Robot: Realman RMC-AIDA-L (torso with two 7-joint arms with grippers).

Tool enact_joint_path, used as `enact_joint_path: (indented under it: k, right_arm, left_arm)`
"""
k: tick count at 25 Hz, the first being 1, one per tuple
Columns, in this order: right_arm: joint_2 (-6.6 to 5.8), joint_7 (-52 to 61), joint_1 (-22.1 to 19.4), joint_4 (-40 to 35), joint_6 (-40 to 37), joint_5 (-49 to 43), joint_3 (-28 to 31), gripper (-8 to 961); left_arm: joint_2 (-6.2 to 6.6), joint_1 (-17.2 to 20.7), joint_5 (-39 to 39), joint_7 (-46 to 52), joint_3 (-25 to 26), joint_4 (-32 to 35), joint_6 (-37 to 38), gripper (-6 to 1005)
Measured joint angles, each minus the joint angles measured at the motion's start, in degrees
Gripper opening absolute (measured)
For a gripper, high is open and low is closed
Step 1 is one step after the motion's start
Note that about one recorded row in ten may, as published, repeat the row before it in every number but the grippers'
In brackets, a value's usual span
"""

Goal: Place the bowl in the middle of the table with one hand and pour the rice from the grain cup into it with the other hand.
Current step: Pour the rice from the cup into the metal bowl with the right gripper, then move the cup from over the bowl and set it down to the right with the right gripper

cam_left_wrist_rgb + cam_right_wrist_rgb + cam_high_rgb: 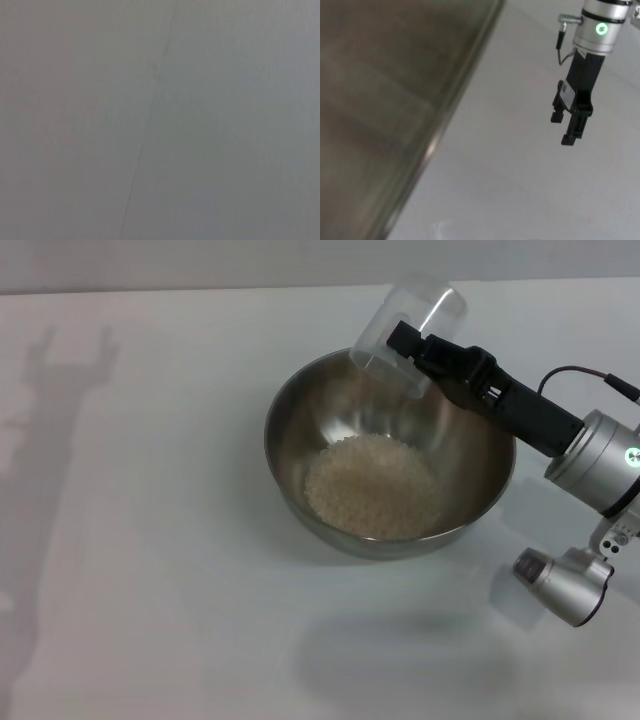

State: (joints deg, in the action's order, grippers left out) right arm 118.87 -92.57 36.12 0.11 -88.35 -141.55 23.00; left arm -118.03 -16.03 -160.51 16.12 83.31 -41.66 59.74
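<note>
The right gripper [412, 348] has its jaws pinching the grain cup [408, 320], which it holds tipped well over above the far rim of the bowl [290, 410], mouth turned down toward the inside. The cup looks clear right through, with no grains visible in it. Below it, the rice [372, 487] lies as a pale mound on the bowl's floor, a little toward the near side. The bowl itself sits on the table [150, 570] roughly at its middle, upright, with nothing else touching it.

The left gripper [570, 125] shows only in the right wrist view, hanging above the bare table well away from the bowl, its jaws spread with nothing between them. In the head view only its shadow falls at the table's left.

By this evidence the task is close to finished: the bowl is placed and the rice appears to be poured in. What seems left is to turn the cup upright again, carry it clear of the bowl, and set it down.
</note>
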Motion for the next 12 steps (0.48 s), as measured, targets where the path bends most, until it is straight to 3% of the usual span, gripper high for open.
enact_joint_path:
  k: [12]
  right_arm:
    - [-0.19, -1.65, 1.01, -1.89, -1.39, 1.06, -1.1, 10]
  left_arm:
    - [-0.07, 0.04, 0.3, 0.49, -0.14, -0.22, 0.42, 796]
